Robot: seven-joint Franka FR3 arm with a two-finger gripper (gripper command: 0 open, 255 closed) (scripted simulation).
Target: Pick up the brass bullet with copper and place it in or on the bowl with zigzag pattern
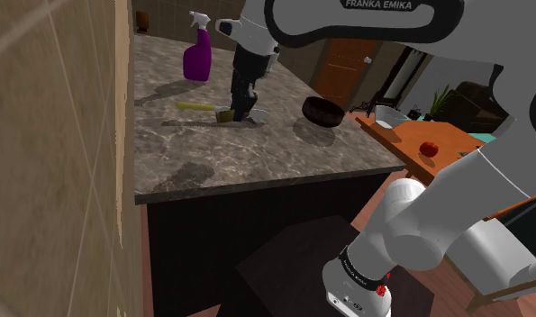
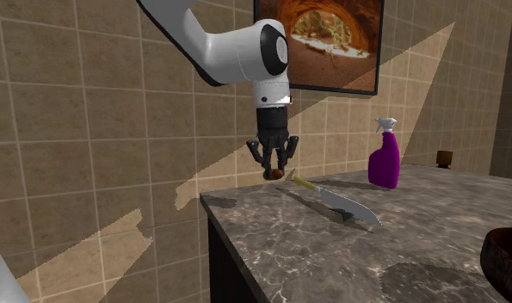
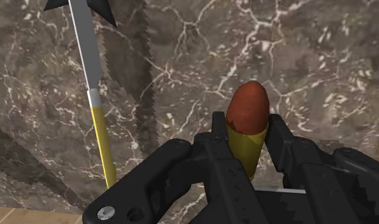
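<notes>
My black gripper [image 3: 248, 137] is shut on the bullet [image 3: 248, 111], a yellow brass case with a red-brown copper tip that sticks out past the fingers. In the second exterior view the gripper [image 2: 275, 165] points straight down and holds the bullet [image 2: 276, 175] a little above the marble counter [image 2: 348, 250], close to the knife's handle end. The shoulder view shows the gripper [image 1: 233, 108] and bullet [image 1: 225, 116] by the knife. The dark bowl [image 1: 322, 111] sits on the counter toward the shoulder view's right, well away from the gripper; its rim [image 2: 506, 258] shows in the second exterior view.
A knife with a yellow handle [image 3: 100, 133] and a smooth-edged blade [image 2: 331, 200] lies beside the gripper. A purple spray bottle [image 1: 198, 56] stands at the back of the counter. Tiled walls border the counter. An orange table [image 1: 410, 135] with an apple [image 1: 429, 149] stands beyond the counter's edge.
</notes>
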